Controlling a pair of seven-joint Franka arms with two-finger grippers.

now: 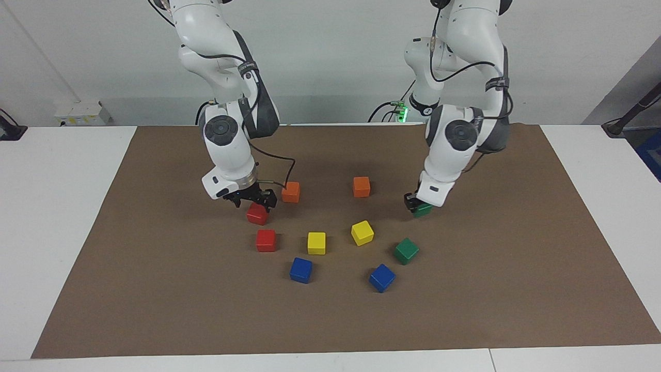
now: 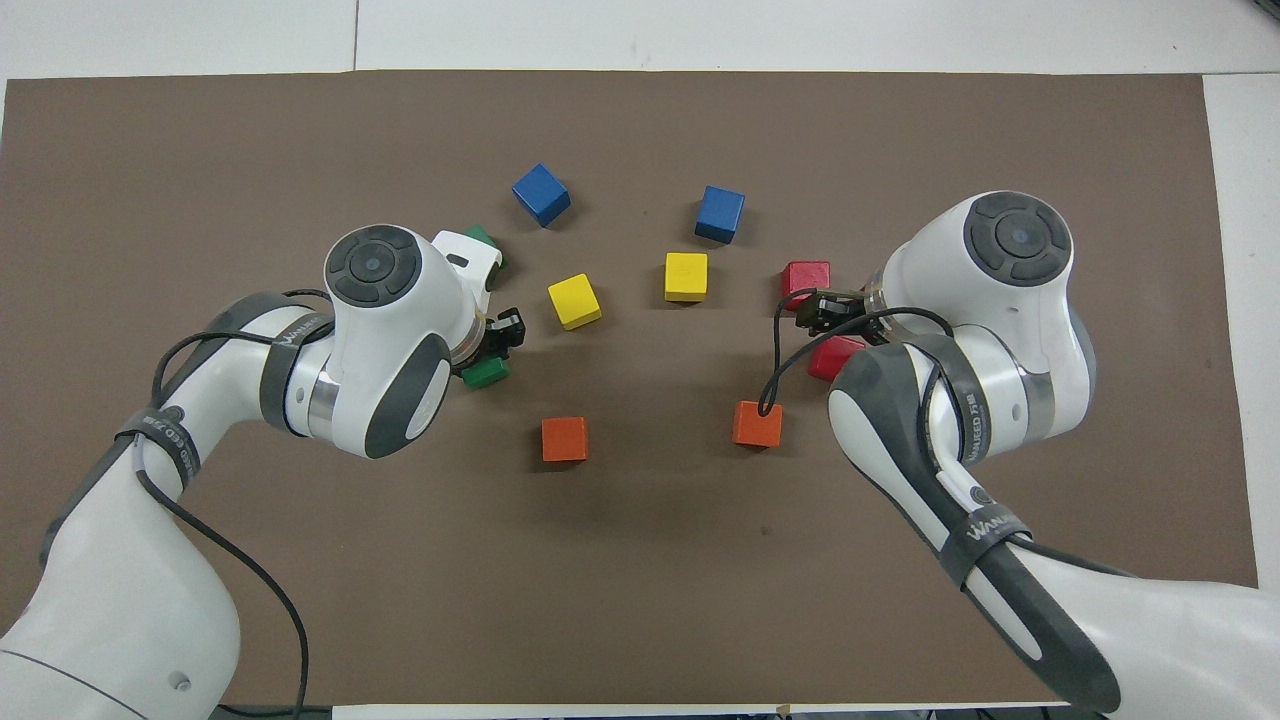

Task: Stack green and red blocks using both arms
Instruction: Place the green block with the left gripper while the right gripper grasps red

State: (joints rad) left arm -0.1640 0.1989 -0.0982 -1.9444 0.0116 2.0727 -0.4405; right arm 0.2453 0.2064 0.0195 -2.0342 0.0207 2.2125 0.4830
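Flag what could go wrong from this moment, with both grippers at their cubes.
1. The left gripper holds the nearer dark green cube only by its upper part, so it might slip.
2. The right gripper is still open above the nearer glossy red cube and may grip it askew.
3. The right arm's black cable hangs beside the small orange cube and could nudge it.

Brown mat; red, green blocks
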